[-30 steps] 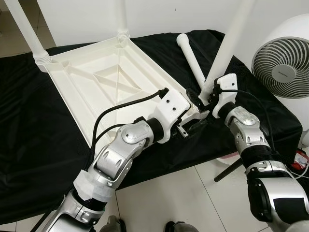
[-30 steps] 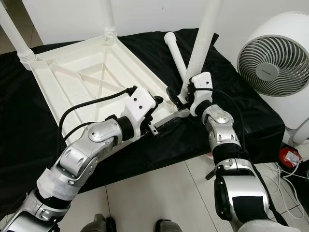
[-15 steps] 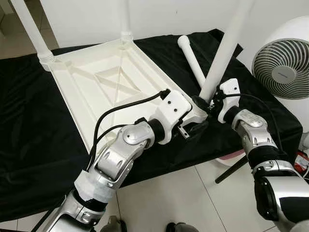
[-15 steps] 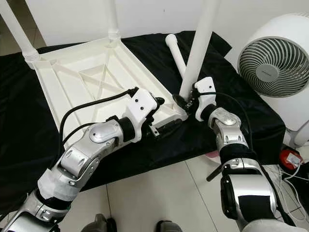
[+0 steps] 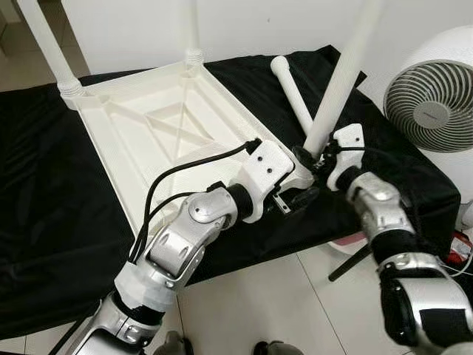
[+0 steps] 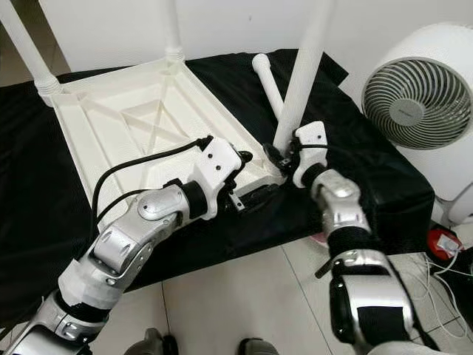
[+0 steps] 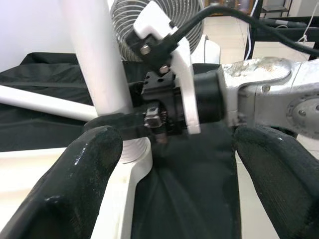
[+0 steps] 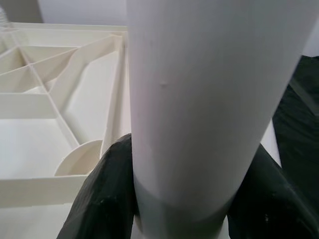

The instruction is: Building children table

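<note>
**Seating the third leg in its corner socket**

Left eye view: the white table top (image 5: 159, 122) lies upside down on a black cloth (image 5: 52, 214), with two legs already standing at its far corners. The right gripper (image 5: 314, 157) clamps the base of a third leg (image 5: 336, 85) at the near right corner. A spare leg (image 5: 290, 92) lies on the cloth just behind. The left gripper (image 5: 295, 194) sits at the table top's near edge, beside that corner.

Right eye view: the held leg tilts slightly, so I judge it is not fully home. A white fan (image 6: 412, 92) stands well to the right.

Left wrist view: the left gripper's fingers (image 7: 82, 179) are spread wide, holding nothing, one over the table rim. The leg's foot meets the socket (image 7: 134, 152) just ahead.

Right wrist view: the right gripper's fingers (image 8: 102, 194) press both sides of the leg, low near its foot.

To do this well, bring the leg upright before pushing or twisting, and brace the table top with the left gripper so it does not slide on the cloth.
</note>
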You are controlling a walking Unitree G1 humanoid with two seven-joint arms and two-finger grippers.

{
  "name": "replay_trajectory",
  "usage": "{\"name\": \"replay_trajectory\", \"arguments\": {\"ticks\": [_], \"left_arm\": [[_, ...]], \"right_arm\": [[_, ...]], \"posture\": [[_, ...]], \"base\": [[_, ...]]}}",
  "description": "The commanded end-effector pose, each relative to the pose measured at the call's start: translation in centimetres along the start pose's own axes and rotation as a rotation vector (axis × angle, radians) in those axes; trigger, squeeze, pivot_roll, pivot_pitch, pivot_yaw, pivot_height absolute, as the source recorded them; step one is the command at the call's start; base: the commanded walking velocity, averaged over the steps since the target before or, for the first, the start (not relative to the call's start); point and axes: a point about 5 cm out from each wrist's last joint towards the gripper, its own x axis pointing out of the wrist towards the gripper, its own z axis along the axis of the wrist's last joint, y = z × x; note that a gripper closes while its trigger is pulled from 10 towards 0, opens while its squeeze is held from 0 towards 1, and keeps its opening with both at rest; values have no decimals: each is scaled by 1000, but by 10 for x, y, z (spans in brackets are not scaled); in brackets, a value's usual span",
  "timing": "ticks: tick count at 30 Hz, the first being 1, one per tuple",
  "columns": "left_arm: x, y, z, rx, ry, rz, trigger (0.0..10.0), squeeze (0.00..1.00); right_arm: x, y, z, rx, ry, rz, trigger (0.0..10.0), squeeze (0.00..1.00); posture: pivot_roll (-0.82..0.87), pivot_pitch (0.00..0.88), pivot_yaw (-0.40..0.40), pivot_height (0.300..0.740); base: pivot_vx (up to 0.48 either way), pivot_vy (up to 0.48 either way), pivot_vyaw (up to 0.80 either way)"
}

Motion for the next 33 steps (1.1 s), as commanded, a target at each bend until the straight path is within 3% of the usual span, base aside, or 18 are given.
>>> {"name": "replay_trajectory", "arguments": {"ticks": [1,4,6,11,17,22,27,28,29,30,33], "left_arm": [[1,-5,-3,7,8,-46,10000,0],[1,-6,-3,5,4,-46,10000,0],[1,-6,-3,5,4,-46,10000,0],[0,-5,-3,6,7,-44,10000,0],[-1,-3,-4,9,10,-40,10000,0],[-1,-1,-5,13,14,-30,10000,0],[-1,1,-6,17,20,-18,10000,0],[-1,2,-6,19,23,-13,10000,0],[-1,2,-6,19,23,-13,10000,0],[-1,3,-7,22,24,-9,10000,0],[-2,5,-6,26,23,-2,10000,0]], "right_arm": [[-1,12,-15,37,52,-7,10000,0],[7,34,-12,114,18,-113,10000,0],[7,34,-12,114,18,-113,10000,0],[8,43,-9,229,15,-359,10000,0],[4,51,-8,248,21,-476,10000,0],[2,65,0,262,-3,-475,10000,0],[2,69,4,271,-18,-457,10000,0],[1,67,4,268,-17,-453,10000,102],[1,67,4,268,-17,-453,10000,102],[0,64,4,260,-14,-463,10000,1000],[-2,56,6,247,-26,-459,10000,1000]], "posture": [[-76,76,18,740],[-75,75,17,740],[-75,75,17,740],[-76,71,18,740],[-83,69,18,740],[-80,76,13,740],[-80,76,13,740],[-80,80,9,740],[-80,80,9,740],[-80,80,9,740],[-79,85,6,740]], "base": [[0,0,0],[0,0,0],[0,0,0],[0,0,0],[0,0,0],[0,0,0],[0,0,0],[0,0,0],[0,0,0],[0,0,0],[0,0,0]]}}
